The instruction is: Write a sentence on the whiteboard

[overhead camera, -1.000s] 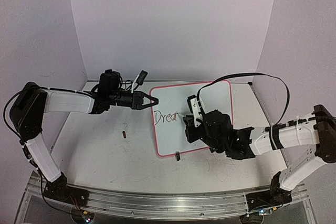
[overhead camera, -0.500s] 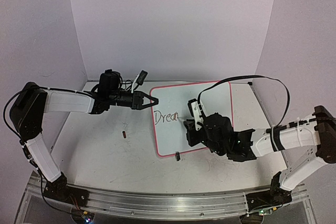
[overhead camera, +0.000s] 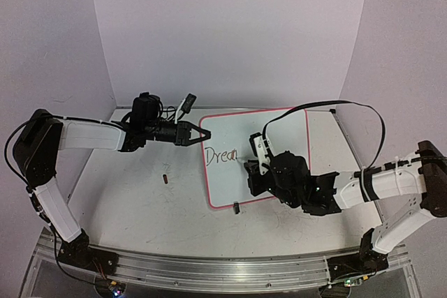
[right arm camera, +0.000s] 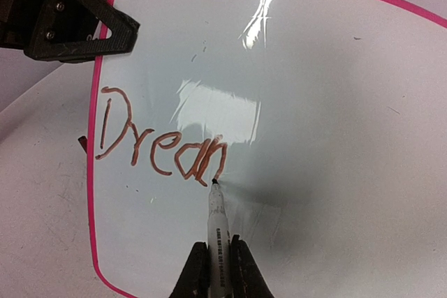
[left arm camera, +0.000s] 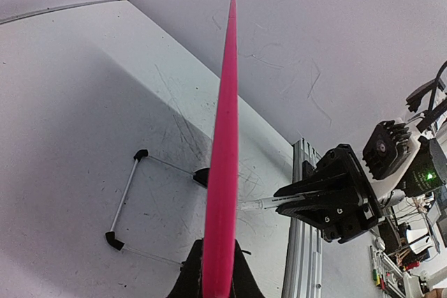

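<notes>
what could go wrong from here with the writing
1. The left tool pinches the whiteboard at one edge only, so marker pressure could pivot the board or make it slip.
2. The right tool holds the marker with much of its length sticking out, tip at the end of the unfinished sentence. A twist in that grip might skew the next stroke.

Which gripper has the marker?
The right gripper, shut on the marker with its tip at the end of the unfinished sentence on the whiteboard; the left gripper only clamps the board's pink rim.
</notes>
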You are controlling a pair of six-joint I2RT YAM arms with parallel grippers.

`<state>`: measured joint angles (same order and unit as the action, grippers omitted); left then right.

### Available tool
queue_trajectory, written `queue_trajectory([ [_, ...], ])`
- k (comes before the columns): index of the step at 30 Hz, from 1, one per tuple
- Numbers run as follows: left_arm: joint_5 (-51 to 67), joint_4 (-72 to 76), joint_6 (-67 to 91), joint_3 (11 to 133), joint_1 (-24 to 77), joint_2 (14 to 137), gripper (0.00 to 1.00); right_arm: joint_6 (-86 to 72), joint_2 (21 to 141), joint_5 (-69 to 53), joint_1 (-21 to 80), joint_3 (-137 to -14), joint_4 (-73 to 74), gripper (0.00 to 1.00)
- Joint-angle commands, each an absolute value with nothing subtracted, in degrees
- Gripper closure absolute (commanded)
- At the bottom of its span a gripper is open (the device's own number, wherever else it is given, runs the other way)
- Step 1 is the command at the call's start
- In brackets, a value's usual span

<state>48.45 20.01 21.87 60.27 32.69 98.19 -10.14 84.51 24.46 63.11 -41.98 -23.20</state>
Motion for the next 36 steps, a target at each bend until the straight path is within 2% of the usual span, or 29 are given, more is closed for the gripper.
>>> queue_trajectory([
  [1,45.62,17.96,20.67,60.57,32.52,97.46,1.00,-9.47,84.29,26.84,63.14,-43.64,-24.32,1.00],
  [21,45.77,18.01,20.65,60.42,32.52,96.95,1.00,-8.09,85.47,28.69,61.45,-45.79,-26.14,1.00],
  [36,45.73,17.97,20.65,60.55,32.52,97.12,1.00,-10.94,83.24,29.02,61.54,-43.62,-22.01,1.00],
])
